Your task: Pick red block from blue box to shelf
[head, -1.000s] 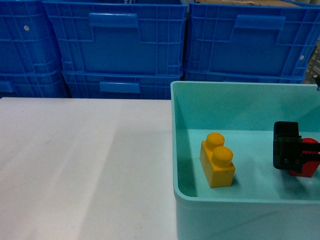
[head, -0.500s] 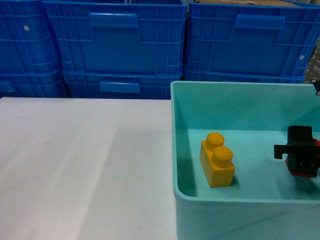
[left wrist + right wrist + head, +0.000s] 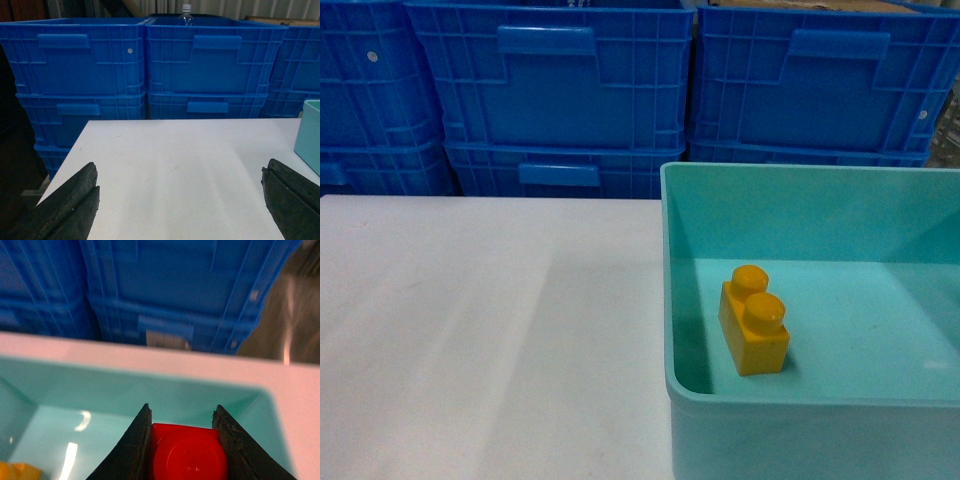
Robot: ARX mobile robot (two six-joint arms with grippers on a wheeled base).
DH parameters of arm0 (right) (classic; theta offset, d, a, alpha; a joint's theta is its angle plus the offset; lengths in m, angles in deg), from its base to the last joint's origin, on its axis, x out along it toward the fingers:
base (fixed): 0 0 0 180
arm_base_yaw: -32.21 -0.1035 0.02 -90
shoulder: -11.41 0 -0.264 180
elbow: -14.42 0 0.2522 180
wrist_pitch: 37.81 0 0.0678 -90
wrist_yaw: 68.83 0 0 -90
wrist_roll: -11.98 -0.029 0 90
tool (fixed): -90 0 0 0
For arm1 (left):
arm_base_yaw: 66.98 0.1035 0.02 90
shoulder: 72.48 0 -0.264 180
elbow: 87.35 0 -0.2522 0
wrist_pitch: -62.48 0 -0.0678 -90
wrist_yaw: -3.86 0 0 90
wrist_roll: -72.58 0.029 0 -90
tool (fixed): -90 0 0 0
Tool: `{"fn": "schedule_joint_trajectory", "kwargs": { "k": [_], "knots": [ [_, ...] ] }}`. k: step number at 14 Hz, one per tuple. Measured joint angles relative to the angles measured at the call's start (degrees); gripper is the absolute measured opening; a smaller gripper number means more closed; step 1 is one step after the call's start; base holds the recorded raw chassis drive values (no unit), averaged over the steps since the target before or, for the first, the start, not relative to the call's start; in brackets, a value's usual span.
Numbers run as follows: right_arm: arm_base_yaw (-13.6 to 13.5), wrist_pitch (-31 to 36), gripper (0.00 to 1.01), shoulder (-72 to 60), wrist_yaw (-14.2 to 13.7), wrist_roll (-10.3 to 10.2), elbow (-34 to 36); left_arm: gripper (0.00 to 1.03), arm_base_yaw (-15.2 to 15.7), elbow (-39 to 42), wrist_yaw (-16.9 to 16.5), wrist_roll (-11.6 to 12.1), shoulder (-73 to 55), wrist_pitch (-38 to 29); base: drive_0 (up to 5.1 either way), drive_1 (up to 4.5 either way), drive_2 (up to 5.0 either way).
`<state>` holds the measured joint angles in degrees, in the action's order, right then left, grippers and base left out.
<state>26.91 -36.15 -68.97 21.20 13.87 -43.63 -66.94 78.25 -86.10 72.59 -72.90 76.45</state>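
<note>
The red block (image 3: 186, 452) sits clamped between the two dark fingers of my right gripper (image 3: 182, 415), stud facing the camera, above the inside of the blue box (image 3: 125, 395). In the head view the blue box (image 3: 800, 215) fills the lower right, and neither the red block nor the right gripper shows there. My left gripper (image 3: 180, 172) hangs open over the white table (image 3: 175, 165), nothing between its fingers. The shelf is out of view.
A yellow two-stud brick (image 3: 754, 320) stands on the blue box's floor near its left wall. Stacked dark blue ribbed crates (image 3: 560, 90) line the back edge of the white table (image 3: 480, 330). The tub's corner (image 3: 309, 130) shows at the right of the left wrist view.
My right gripper, with the red block in it, moved up and out of the head view. The yellow brick and the left gripper have stayed put.
</note>
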Motion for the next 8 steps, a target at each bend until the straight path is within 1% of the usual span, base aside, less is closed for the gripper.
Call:
{"fn": "schedule_joint_trajectory", "kwargs": {
  "k": [2, 3, 5, 6, 7, 8],
  "knots": [
    [2.1, -0.8, 0.29, 6.7, 3.8, 2.4, -1.9, 0.98, 0.0, 0.0, 0.0, 0.0, 0.0, 0.0, 0.0, 0.0, 0.0],
    [3.0, -2.3, 0.29, 10.7, 6.2, 2.7, -1.3, 0.98, 0.0, 0.0, 0.0, 0.0, 0.0, 0.0, 0.0, 0.0, 0.0],
    [3.1, -3.2, 0.29, 15.4, 7.7, 2.4, 2.3, 0.98, 0.0, 0.0, 0.0, 0.0, 0.0, 0.0, 0.0, 0.0, 0.0],
    [3.5, -3.5, 0.29, 17.8, 8.8, 2.0, 4.5, 0.98, 0.0, 0.0, 0.0, 0.0, 0.0, 0.0, 0.0, 0.0, 0.0],
    [3.6, -1.4, 0.29, 19.8, 8.9, 2.0, 6.4, 0.98, 0.0, 0.0, 0.0, 0.0, 0.0, 0.0, 0.0, 0.0, 0.0],
    [4.2, 0.2, 0.29, 21.6, 9.6, 1.8, 7.5, 0.98, 0.0, 0.0, 0.0, 0.0, 0.0, 0.0, 0.0, 0.0, 0.0]
  ]
}}
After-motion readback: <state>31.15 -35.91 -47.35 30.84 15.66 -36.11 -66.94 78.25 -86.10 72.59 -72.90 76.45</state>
